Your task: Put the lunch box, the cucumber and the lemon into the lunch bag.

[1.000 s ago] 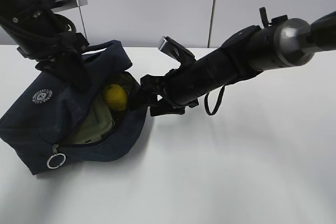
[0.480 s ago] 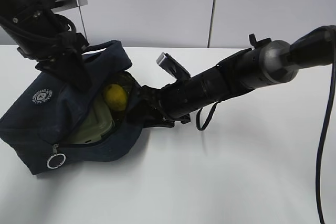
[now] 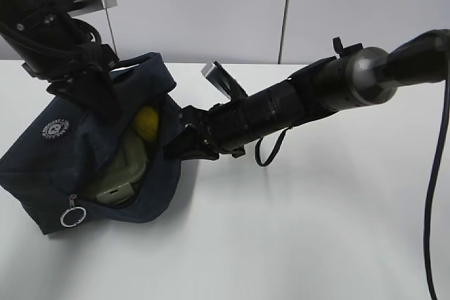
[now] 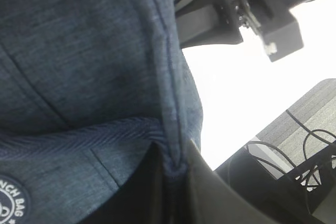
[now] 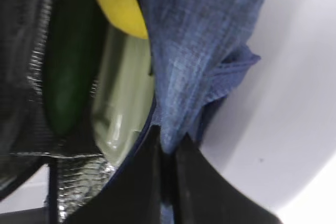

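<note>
The navy lunch bag [image 3: 56,166] lies tilted on the white table at the left, its mouth open. Inside show the sage-green lunch box [image 3: 123,170] and the yellow lemon [image 3: 146,120]. The right wrist view also shows the lunch box [image 5: 123,103], the lemon [image 5: 118,1] and the dark green cucumber [image 5: 65,72] inside the bag [image 5: 205,40]. My left gripper [image 4: 170,169] is shut on the bag's upper edge [image 4: 105,51]. My right gripper [image 5: 168,150] is shut on the fabric of the bag's near rim, at the opening [image 3: 176,142].
A silver ring zipper pull [image 3: 72,217] hangs at the bag's front corner. The white table [image 3: 316,230] stretches to the right and front. A pale wall stands behind. Cables [image 4: 294,150] show beyond the table edge in the left wrist view.
My right gripper has moved left with the bag's rim, narrowing the opening. The lemon and lunch box show less. The left arm holds still.
</note>
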Motion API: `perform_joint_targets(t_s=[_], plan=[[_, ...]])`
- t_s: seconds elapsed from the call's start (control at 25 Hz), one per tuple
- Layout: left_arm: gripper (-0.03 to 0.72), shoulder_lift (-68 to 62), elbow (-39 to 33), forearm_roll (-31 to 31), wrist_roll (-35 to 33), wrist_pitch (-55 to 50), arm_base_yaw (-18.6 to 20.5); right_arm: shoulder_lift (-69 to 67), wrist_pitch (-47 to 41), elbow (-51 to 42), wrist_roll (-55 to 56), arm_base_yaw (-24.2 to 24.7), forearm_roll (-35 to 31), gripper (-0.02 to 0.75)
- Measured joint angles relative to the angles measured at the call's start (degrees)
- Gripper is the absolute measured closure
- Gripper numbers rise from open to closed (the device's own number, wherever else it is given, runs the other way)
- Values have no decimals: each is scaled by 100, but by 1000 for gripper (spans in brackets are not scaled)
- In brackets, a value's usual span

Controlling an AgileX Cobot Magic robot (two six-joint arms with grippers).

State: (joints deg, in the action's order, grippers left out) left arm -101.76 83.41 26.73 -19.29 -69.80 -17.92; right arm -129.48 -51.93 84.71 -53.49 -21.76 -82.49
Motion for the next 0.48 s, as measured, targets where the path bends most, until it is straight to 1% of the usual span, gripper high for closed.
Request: perform_joint_targets(t_s=[0.16, 0.24, 0.48], plan=[[683, 0, 0, 0, 0, 0, 0, 34, -110, 189, 214, 14, 100, 730], [683, 0, 0, 25, 0, 0, 0, 134, -119, 189, 374, 74, 270, 730], [683, 0, 129, 360, 0, 0, 0, 646, -221, 189, 737, 416, 758, 731]])
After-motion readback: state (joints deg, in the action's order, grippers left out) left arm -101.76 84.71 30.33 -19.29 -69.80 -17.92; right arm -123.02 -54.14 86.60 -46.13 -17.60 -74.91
